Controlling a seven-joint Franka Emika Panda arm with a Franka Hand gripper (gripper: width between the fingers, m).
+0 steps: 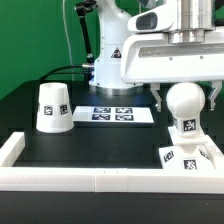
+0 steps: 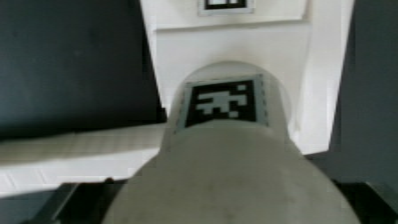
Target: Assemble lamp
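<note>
Upper right of the exterior view: the gripper [image 1: 186, 98] hangs over the bulb [image 1: 183, 105], its fingers [image 1: 160, 97] spread wide, one on either side of the round head. They grip it from both sides, so the bulb is held. The bulb stands upright on the square base [image 1: 172, 157] at the lower right, tag facing the camera. From the wrist view the bulb [image 2: 222, 110] fills the picture, its tag on top, with the base [image 2: 317, 60] beneath it. At the exterior view's left, the shade [image 1: 53, 107] sits well apart, wide end down. Between them, further back, lies the marker board [image 1: 115, 115].
</note>
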